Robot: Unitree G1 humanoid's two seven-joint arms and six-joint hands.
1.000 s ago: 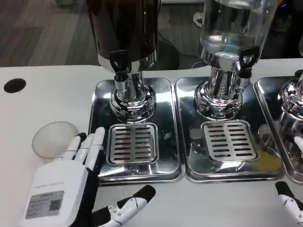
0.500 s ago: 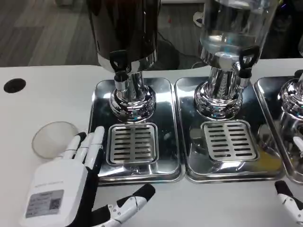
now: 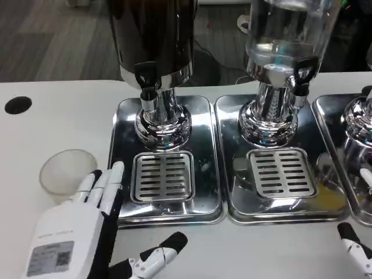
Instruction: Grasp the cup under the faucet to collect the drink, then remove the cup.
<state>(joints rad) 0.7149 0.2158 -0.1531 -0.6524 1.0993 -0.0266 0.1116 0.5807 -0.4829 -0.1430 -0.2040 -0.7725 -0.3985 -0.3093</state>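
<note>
A clear plastic cup (image 3: 65,170) stands on the white table at the left, off the steel tray (image 3: 210,158). The dark dispenser's faucet (image 3: 147,81) hangs over a slotted drip grate (image 3: 163,176) with nothing on it. My left hand (image 3: 87,224) is held above the table at the front left, open, fingers spread forward just right of the cup, thumb out to the right. Whether the fingers touch the cup I cannot tell. The fingertips (image 3: 349,235) of my right hand show at the bottom right corner, holding nothing.
A clear dispenser (image 3: 282,58) stands on a second tray (image 3: 325,145) with its own grate (image 3: 281,172). A third dispenser (image 3: 360,116) sits at the right edge. A black hole (image 3: 18,104) marks the table at the far left.
My left hand has moved only very slightly toward the front edge. The cup and the right hand have not moved.
</note>
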